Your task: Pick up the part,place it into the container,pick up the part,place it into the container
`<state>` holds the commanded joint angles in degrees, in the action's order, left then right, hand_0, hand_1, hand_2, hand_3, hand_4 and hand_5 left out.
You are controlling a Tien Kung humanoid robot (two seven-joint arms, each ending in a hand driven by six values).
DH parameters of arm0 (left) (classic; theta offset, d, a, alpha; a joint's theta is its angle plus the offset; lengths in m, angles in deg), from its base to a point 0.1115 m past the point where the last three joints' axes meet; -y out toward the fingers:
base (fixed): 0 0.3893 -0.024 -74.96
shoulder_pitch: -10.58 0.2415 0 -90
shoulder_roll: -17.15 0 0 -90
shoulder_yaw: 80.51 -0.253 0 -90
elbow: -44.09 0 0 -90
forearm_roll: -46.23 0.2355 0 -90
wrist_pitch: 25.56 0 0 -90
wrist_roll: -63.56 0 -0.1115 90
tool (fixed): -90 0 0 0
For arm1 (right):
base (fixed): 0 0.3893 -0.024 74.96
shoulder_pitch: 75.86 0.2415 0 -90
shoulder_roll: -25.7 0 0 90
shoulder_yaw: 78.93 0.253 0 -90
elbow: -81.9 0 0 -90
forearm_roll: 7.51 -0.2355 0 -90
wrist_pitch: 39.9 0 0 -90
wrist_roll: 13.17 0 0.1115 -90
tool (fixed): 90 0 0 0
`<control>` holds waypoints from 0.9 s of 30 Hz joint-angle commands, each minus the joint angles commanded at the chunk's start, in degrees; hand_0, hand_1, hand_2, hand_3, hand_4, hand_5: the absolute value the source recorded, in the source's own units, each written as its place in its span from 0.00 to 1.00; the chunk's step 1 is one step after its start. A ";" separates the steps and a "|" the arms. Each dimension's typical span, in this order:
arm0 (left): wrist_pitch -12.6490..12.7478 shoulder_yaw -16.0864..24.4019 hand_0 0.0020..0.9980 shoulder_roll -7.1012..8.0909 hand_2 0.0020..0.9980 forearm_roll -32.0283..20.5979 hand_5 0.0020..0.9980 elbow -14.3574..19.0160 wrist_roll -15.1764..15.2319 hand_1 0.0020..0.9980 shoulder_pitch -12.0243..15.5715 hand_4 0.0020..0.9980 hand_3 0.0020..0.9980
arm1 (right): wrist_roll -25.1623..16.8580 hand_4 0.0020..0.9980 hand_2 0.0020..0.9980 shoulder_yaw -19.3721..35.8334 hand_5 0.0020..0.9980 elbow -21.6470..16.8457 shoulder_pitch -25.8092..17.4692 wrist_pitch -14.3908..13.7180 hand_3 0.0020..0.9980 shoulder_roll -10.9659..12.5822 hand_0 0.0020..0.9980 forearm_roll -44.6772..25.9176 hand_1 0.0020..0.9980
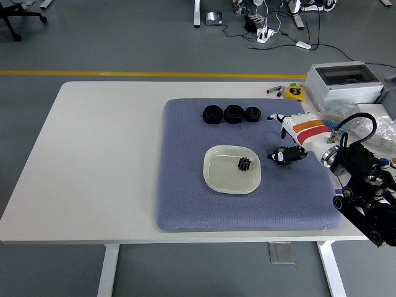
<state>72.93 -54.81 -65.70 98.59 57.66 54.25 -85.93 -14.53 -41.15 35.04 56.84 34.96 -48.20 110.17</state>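
Observation:
A small black gear [244, 164] lies inside the shallow white dish [216, 179] in the middle of the blue-grey mat [185, 192]. Three black parts [232, 114] stand in a row at the mat's far side. My right hand [286, 137], white with a red and orange band, hovers over the mat's right part, to the right of the dish and apart from it. Its fingers are spread and hold nothing. The left arm does not show.
A grey box [344, 82], a yellow tape measure [295, 91] and clear plastic bags [371, 127] sit at the table's right far side. A panel with coloured buttons [387, 173] lies at the right edge. The table's left half [105, 154] is bare white.

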 joint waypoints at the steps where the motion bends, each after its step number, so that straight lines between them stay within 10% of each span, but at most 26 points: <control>1: -0.03 0.04 0.70 -0.02 0.74 0.14 0.66 0.02 -0.03 0.71 -0.03 0.67 0.65 | -0.07 1.00 0.46 -0.35 0.44 1.32 0.31 0.58 0.79 -0.23 0.20 -0.30 0.26; 27: 0.12 -0.49 0.70 -0.18 0.74 -0.68 0.66 0.10 0.17 0.71 -0.30 0.67 0.64 | -0.07 1.00 0.54 -5.89 0.51 9.23 2.43 0.57 0.61 -1.21 0.29 -3.82 0.38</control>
<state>73.05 -55.30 -65.87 97.91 57.76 54.42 -86.23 -14.60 -47.03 44.26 59.27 35.53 -49.41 106.35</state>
